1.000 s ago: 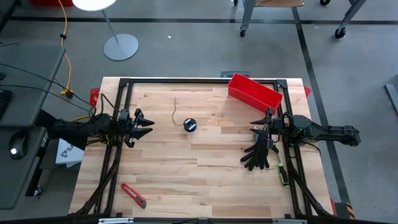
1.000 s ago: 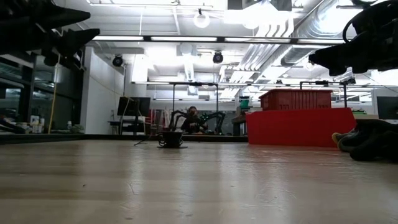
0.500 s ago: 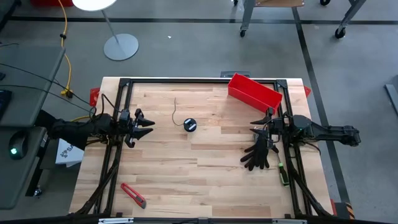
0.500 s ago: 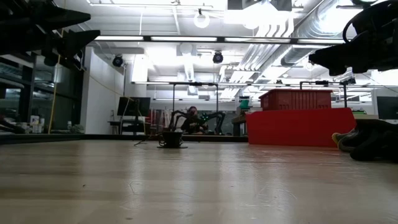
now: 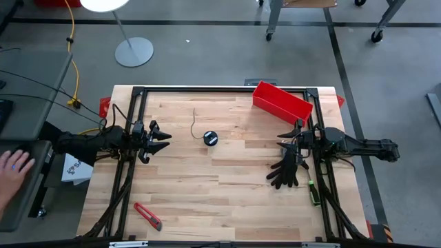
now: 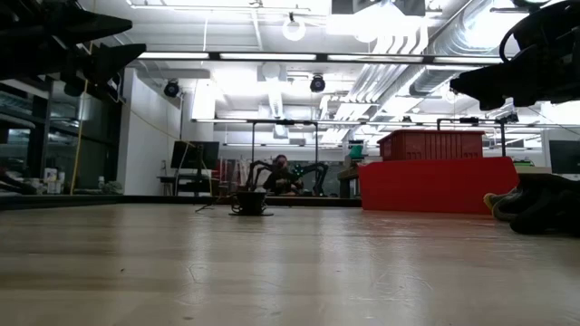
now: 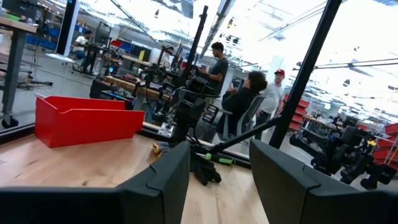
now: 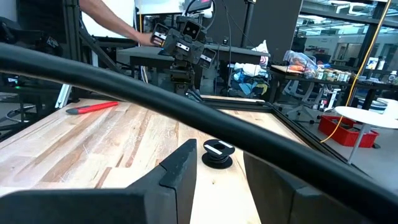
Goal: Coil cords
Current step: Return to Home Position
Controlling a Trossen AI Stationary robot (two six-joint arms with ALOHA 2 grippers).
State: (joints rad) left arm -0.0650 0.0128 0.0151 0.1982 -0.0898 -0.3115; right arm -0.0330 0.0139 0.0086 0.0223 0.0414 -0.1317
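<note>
At the far left, off the table point(image 5: 227, 193), a person's hand point(image 5: 12, 165) comes into view. Next in, the left arm stretches level over the table's left side, its end effector point(image 5: 167, 140) pointing inward, fingers moderately parted and holding nothing. Near the front edge lies a red utility knife point(image 5: 147, 215). Mid-table towards the rear, the thin cord point(image 5: 193, 122) trails loose from the black spool point(image 5: 210, 138), which sits flat on the wood. Its white label point(image 8: 217, 147) is too small to read. A red bin point(image 5: 281, 101) sits angled at the rear right. Black gloves point(image 5: 284, 171) lie just beside the right end effector point(image 5: 281, 141), which is also parted and empty, its arm level along the right side.
</note>
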